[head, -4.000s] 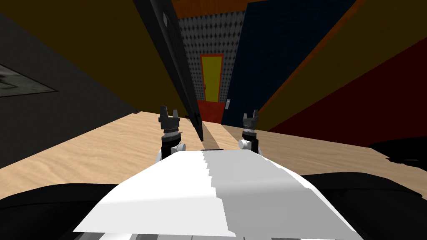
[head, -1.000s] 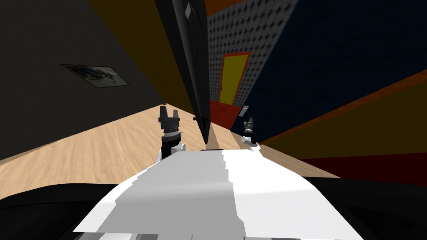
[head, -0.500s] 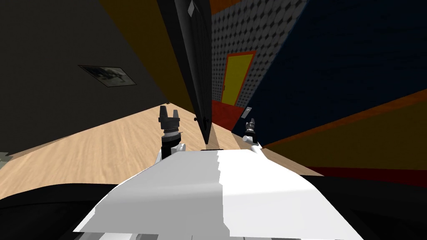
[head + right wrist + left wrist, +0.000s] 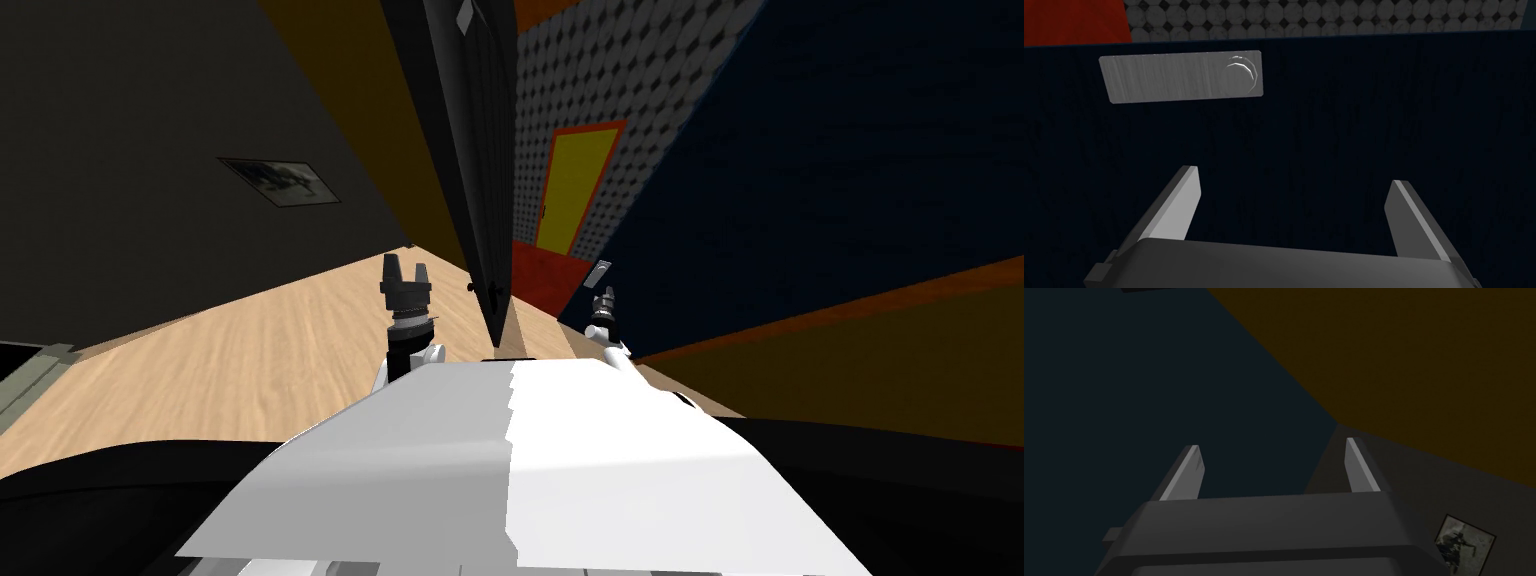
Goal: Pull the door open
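Note:
The door point(image 4: 760, 170) is a dark navy panel on my right, running away along the passage. It carries a silver plate point(image 4: 1181, 78) with a round knob point(image 4: 1240, 75) at one end; in the head view the plate point(image 4: 601, 270) shows small, just above my right gripper point(image 4: 603, 297). In the right wrist view that gripper point(image 4: 1295, 177) faces the navy panel, open, with nothing between its fingers. The knob lies beyond the fingertips, off to the side of one finger point(image 4: 1179, 200), apart from it. My left gripper point(image 4: 404, 268) is held up in front of my chest, open and empty point(image 4: 1271, 444).
A black door leaf point(image 4: 470, 150) stands edge-on between my two arms, with a small knob point(image 4: 470, 287) low on it. Past it are a red floor patch point(image 4: 535, 275), a tiled wall and a yellow door point(image 4: 575, 190). Light wooden floor point(image 4: 250, 340) spreads left, below a dark grey wall.
The whole head view has swung, so I have turned: the wall picture and the yellow door have slid right. My right gripper has stayed just below the silver plate. The left arm is unchanged.

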Tool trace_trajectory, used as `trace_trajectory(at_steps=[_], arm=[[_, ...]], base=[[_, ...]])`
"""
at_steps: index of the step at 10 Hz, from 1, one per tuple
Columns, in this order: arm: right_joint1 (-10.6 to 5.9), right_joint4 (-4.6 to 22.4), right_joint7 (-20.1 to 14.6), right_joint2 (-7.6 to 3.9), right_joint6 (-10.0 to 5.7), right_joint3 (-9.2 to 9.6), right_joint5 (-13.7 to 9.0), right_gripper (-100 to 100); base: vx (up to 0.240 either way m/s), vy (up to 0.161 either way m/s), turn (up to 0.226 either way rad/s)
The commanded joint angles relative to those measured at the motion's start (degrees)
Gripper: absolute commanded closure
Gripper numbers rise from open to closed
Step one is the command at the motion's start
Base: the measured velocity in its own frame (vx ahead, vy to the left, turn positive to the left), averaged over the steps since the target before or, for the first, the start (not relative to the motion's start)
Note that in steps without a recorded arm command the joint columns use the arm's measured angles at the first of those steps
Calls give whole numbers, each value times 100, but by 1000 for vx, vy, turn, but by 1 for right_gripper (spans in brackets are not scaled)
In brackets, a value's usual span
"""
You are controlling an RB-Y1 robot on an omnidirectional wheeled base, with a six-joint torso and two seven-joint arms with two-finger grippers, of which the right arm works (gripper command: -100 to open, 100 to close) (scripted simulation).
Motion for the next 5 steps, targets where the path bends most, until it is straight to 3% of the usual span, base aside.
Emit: trace_trajectory(at_steps=[1, 4, 5], arm=[[-131, 286, 41, -103, -18, -21, -143, -100], [-234, 598, 81, -178, -30, -39, -257, -100], [-337, 771, 121, -253, -42, -57, -371, -100]], base=[[36, -27, 125], [41, -27, 71], [40, -26, 95]])
